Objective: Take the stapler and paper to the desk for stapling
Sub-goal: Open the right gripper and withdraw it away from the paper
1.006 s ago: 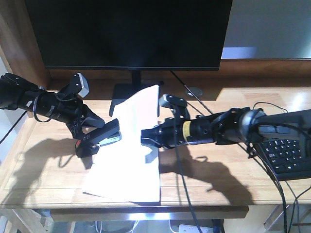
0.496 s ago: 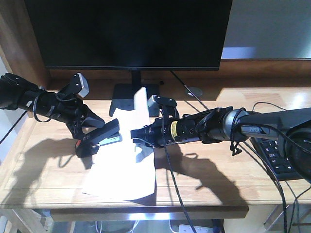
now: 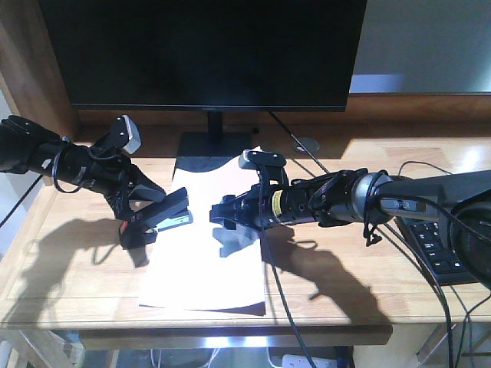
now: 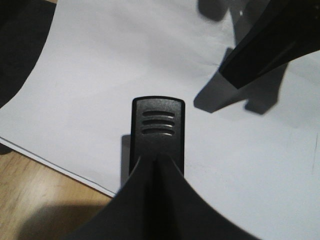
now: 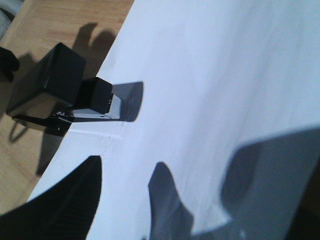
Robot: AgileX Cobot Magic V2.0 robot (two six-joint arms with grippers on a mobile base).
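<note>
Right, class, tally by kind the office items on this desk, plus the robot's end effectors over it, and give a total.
Monitor: 1
Stapler: 1
Sheet of paper: 1
Keyboard: 1
End effectors: 2, the left end effector and the right end effector
Total: 6

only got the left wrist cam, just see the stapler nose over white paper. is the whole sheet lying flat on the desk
observer: Yes, the front view shows the paper flat on the desk, one end by the monitor stand.
operator: right gripper holding it
observer: No, the right gripper is open, over the sheet's middle.
operator: stapler lined up
observer: The right wrist view shows the stapler side-on, its mouth at the sheet's edge.
</note>
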